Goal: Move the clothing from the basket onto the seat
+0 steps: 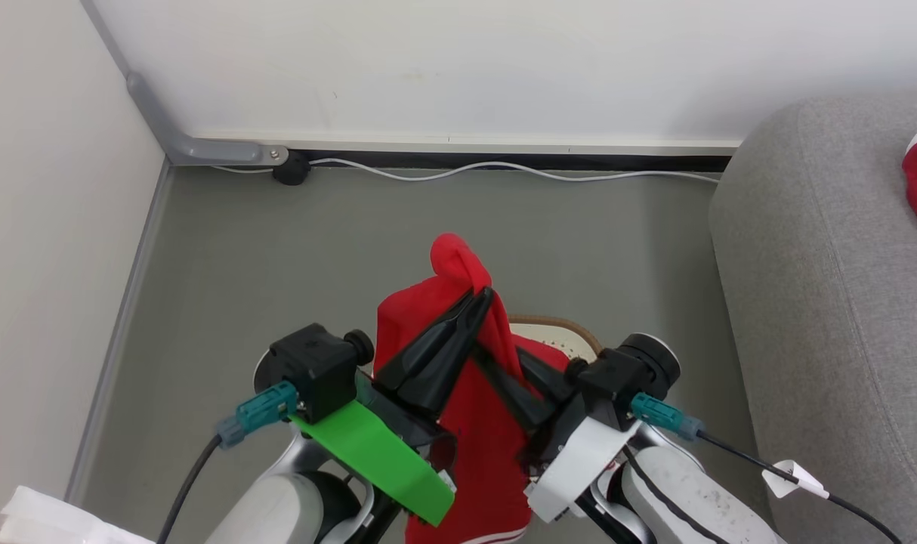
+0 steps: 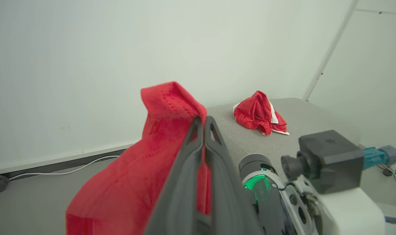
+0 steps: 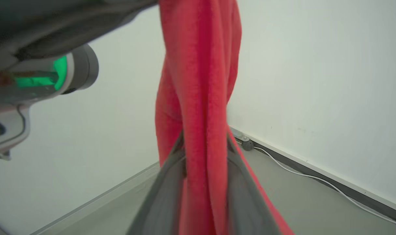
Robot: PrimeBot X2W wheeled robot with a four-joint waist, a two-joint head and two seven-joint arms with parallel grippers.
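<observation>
Red fabric counts two pieces. One, the held garment (image 1: 473, 438), hangs at the centre of the head view from the left hand (image 1: 483, 296). That hand's two dark fingers are pressed together on a fold near the garment's top, and a loop of cloth stands past the tips toward 12 o'clock. The other, the crumpled garment (image 2: 256, 114), red with white trim, lies on the seat (image 1: 813, 317). The seat is a single grey woven cushion along the 3 o'clock side of the head view, where the frame edge cuts that piece off at 2 o'clock.

One basket (image 1: 557, 331) shows as a curve of brown rim and cream wall at 4 o'clock of the left fingertips. The rest is hidden behind the held garment and both arms, so its contents cannot be made out.

The right hand (image 3: 206, 147) has its two fingers on either side of the hanging cloth, which fills the gap between them. They are blurred, and I cannot tell whether they pinch it.

One white cable (image 1: 504, 170) runs along the wall foot at 12 o'clock. One grey conduit (image 1: 179, 143) bends at 11 o'clock. A white object (image 1: 43, 521) at 7 o'clock is cut off and hard to identify.
</observation>
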